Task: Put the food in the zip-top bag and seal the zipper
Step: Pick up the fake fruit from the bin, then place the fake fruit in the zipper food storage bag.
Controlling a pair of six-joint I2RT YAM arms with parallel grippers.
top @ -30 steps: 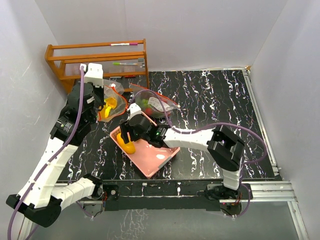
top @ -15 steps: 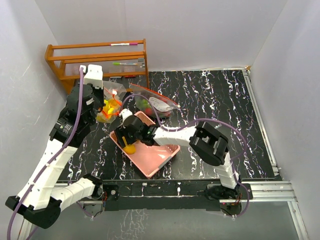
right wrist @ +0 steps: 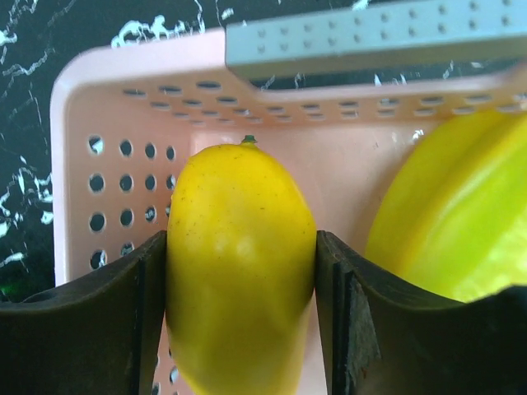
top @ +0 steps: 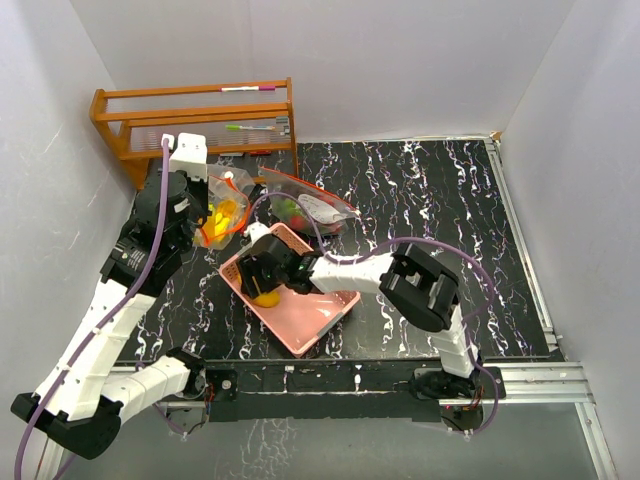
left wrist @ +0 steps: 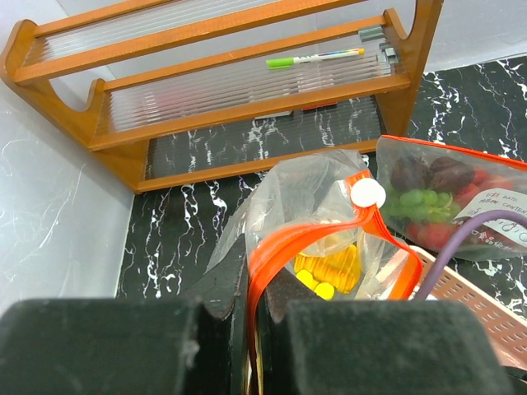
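My left gripper point(left wrist: 251, 322) is shut on the orange zipper strip point(left wrist: 303, 239) of a clear zip-top bag point(top: 225, 210), holding its mouth up. Yellow food point(left wrist: 331, 267) lies inside the bag, and a white slider point(left wrist: 367, 193) sits on the zipper. My right gripper point(right wrist: 241, 271) reaches into the left corner of the pink basket point(top: 318, 322). Both of its jaws press the sides of a yellow mango-like fruit point(right wrist: 239, 263), which also shows under the gripper point(top: 264, 283) from above. A second yellow-green fruit point(right wrist: 453, 214) lies beside it in the basket.
A second zip-top bag point(top: 305, 208) with red, green and dark food lies behind the basket. A wooden rack point(top: 195, 115) holding markers stands at the back left. The right arm's purple cable point(left wrist: 461, 239) loops over the basket.
The right gripper has shifted in the basket's left corner and narrowed its jaws onto the yellow fruit. The left gripper keeps hold of the bag, nearly still.
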